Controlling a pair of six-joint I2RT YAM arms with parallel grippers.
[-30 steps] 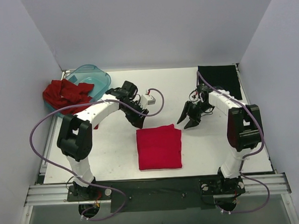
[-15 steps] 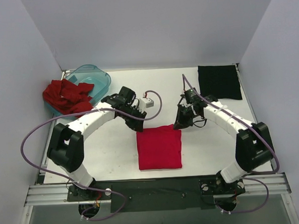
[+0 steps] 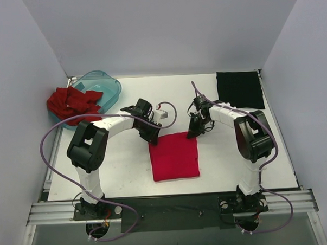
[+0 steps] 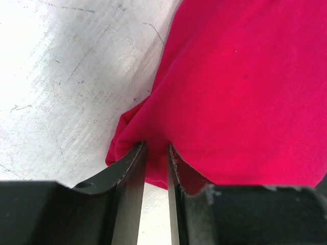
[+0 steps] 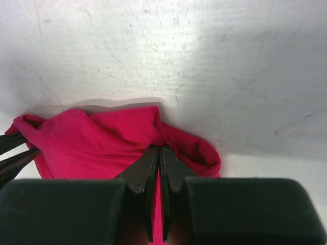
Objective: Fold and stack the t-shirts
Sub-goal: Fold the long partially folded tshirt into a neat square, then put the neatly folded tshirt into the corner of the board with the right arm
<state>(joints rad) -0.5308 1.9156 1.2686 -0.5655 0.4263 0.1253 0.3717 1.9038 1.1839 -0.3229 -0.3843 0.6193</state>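
A crimson-pink t-shirt [image 3: 175, 156] lies folded flat in the middle of the table. My left gripper [image 3: 151, 137] is at its far left corner, and in the left wrist view the fingers [image 4: 134, 168] stand slightly apart with the pink cloth [image 4: 240, 87] between them. My right gripper [image 3: 193, 133] is at the far right corner, shut on a bunched fold of the same shirt [image 5: 102, 148]. A black t-shirt [image 3: 239, 90] lies folded flat at the back right. A darker brick-red t-shirt [image 3: 70, 102] sits crumpled at the back left.
A translucent teal tub [image 3: 105, 84] stands at the back left, with the brick-red shirt draped over its near rim. Grey walls close in the table on three sides. A metal rail [image 3: 167, 206] runs along the near edge by the arm bases.
Both grippers came down onto the pink shirt's far corners and the right one closed on the cloth. The shirt's far edge has shifted slightly away from the arm bases.
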